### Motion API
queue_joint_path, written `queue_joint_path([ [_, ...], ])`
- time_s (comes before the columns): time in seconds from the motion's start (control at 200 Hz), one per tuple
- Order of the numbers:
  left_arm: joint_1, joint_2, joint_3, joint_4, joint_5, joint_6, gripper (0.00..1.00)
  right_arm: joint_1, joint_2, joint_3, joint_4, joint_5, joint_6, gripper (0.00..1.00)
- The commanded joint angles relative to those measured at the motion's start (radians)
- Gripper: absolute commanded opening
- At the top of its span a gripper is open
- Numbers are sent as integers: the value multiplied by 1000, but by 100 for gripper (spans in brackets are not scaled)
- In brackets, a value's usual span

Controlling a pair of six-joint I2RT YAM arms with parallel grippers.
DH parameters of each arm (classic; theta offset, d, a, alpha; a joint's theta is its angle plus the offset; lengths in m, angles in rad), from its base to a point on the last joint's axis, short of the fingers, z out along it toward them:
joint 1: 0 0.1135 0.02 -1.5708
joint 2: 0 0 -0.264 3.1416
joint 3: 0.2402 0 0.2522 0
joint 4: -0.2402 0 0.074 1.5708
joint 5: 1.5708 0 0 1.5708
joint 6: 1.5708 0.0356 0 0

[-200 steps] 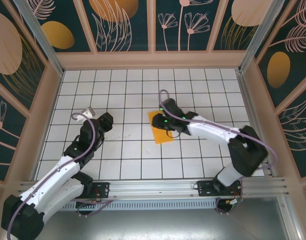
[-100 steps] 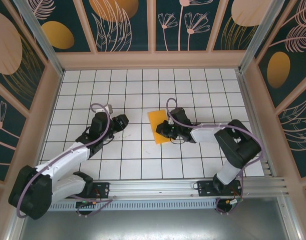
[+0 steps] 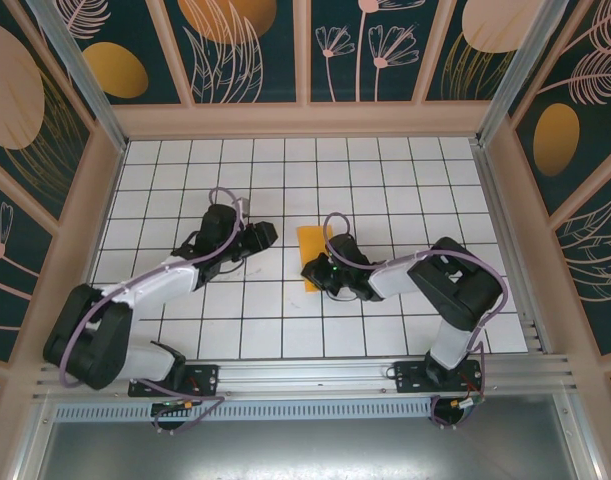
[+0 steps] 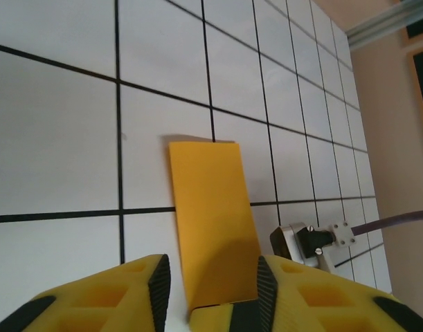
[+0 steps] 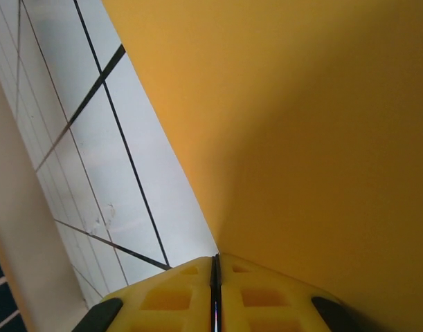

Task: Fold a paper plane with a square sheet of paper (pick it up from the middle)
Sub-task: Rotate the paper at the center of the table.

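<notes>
Sheet, folded to a narrow orange-yellow strip, is lying flat on the middle of the tiled table. Right fingers are pressing together, tips meeting the strip's near end; whether they are pinching paper, cannot tell. Left fingers are standing apart just left of the sheet, pointing at it, touching nothing.

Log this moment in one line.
paper: folded narrow oblong | right jaws: shut on paper's near end | left jaws: open, facing paper
</notes>
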Motion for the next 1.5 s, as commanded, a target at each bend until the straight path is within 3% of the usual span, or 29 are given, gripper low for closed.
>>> queue_joint_path([
  [0.0, 0, 93, 71, 10, 107, 20, 37, 16, 39, -37, 65, 22, 117, 12],
  [0.18, -9, 245, 172, 36, 194, 14, 30, 19, -21, -89, 218, 10, 104, 12],
  [0.47, -70, 454, 348, -7, 217, 28, 26, -12, -270, -119, -74, 181, -28, 13],
  [0.585, -74, 502, 376, -47, 160, 37, 24, -22, -313, -140, -114, 195, -63, 14],
  [0.896, -76, 590, 422, -64, 124, 54, 24, -9, -138, -70, 17, -12, -125, 14],
  [1.241, -74, 662, 491, -165, 48, 93, 24, 25, -16, -26, 30, -14, -42, 13],
  [1.356, -71, 663, 508, -188, 28, 111, 24, 28, -9, -18, 81, -25, -32, 13],
  [1.496, -71, 641, 511, -207, 47, 133, 24, 26, -70, -8, 20, 13, -70, 14],
])
